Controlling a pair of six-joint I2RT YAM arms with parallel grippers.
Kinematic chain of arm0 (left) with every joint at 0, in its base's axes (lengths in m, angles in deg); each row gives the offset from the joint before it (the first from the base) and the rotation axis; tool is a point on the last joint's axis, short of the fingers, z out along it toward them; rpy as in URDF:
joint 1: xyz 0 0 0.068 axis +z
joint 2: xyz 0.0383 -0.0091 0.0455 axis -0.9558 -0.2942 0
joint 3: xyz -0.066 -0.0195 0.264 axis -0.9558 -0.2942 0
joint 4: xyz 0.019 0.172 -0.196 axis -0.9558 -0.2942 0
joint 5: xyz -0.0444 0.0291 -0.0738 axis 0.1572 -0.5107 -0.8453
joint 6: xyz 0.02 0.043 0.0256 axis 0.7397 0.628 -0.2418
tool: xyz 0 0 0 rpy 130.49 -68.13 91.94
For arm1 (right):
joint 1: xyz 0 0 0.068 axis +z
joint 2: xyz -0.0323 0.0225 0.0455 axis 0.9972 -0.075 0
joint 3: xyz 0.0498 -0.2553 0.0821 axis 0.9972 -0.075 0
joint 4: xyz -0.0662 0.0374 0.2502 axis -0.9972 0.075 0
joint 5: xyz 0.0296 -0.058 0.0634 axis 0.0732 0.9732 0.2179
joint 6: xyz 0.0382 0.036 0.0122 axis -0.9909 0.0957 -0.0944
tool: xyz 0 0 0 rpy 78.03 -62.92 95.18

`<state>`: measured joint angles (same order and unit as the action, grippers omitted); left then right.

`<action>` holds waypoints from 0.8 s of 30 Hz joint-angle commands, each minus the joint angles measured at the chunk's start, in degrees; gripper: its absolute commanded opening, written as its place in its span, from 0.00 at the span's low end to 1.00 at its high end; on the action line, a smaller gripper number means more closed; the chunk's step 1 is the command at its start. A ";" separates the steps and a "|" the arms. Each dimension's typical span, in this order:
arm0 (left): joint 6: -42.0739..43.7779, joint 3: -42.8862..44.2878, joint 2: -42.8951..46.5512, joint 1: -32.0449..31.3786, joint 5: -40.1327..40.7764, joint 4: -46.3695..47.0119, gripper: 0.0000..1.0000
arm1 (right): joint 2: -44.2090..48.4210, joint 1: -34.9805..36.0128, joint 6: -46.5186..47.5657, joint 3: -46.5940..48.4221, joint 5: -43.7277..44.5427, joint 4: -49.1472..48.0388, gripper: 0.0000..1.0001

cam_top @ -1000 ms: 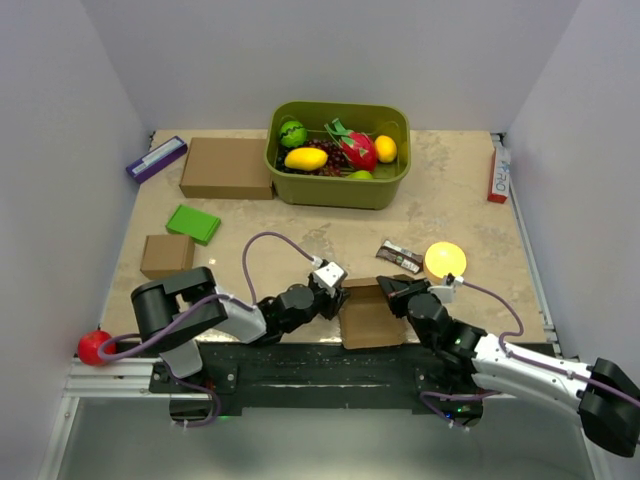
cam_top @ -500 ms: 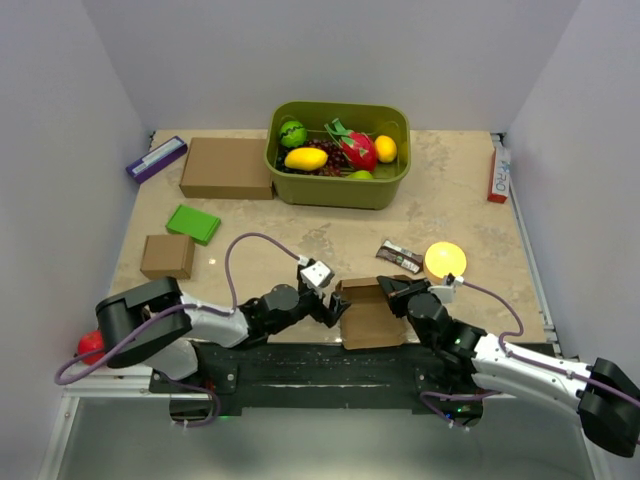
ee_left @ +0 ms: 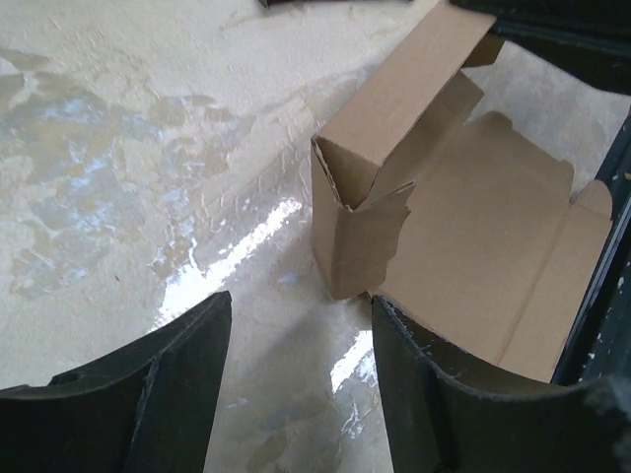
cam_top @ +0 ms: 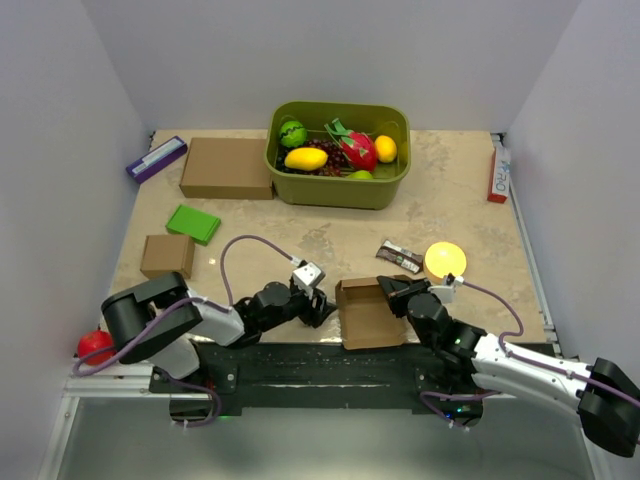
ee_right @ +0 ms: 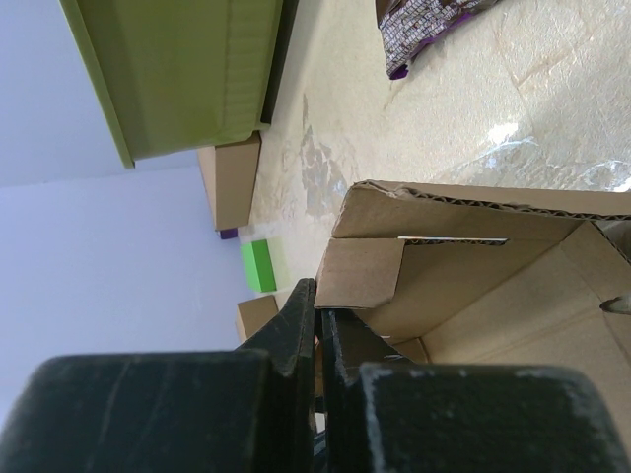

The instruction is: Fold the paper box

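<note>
The paper box [cam_top: 368, 312] is brown thin cardboard, partly folded, with raised walls and an open top, at the table's near edge between the arms. My right gripper [cam_top: 392, 292] is at the box's far right corner, shut on a wall of the box [ee_right: 473, 266]; its jaws [ee_right: 317, 317] pinch the cardboard edge. My left gripper [cam_top: 322, 308] is open and empty, low over the table just left of the box. In the left wrist view the box's corner [ee_left: 365, 232] stands just beyond the fingers [ee_left: 168, 384], with bare table between them.
A green bin [cam_top: 340, 190] of toy fruit stands at the back. A large brown carton [cam_top: 227, 167], a purple box [cam_top: 156, 158], a green block [cam_top: 193, 223] and a small carton [cam_top: 167, 256] are on the left. A candy bar [cam_top: 399, 256] and yellow disc [cam_top: 445, 260] lie behind the box.
My left gripper has drawn back to the left, away from the box's left edge, and opened. The right gripper and the box have hardly moved.
</note>
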<state>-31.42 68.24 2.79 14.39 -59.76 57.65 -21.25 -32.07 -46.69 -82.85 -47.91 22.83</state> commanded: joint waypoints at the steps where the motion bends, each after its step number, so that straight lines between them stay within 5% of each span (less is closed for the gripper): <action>1: 0.44 2.73 -3.39 0.40 -1.93 6.15 0.60 | -0.88 -0.01 1.67 0.67 2.75 2.00 0.00; 16: -1.93 6.07 -9.63 0.58 -5.54 11.34 0.39 | -1.14 -0.01 1.49 0.41 2.58 2.09 0.00; 24: -3.78 10.98 -9.46 -2.40 2.63 0.92 0.31 | -1.93 -0.01 1.41 0.49 2.58 1.47 0.00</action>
<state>-34.00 74.64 -6.41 14.11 -62.53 62.39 -22.08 -32.14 -46.71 -82.85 -47.37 22.22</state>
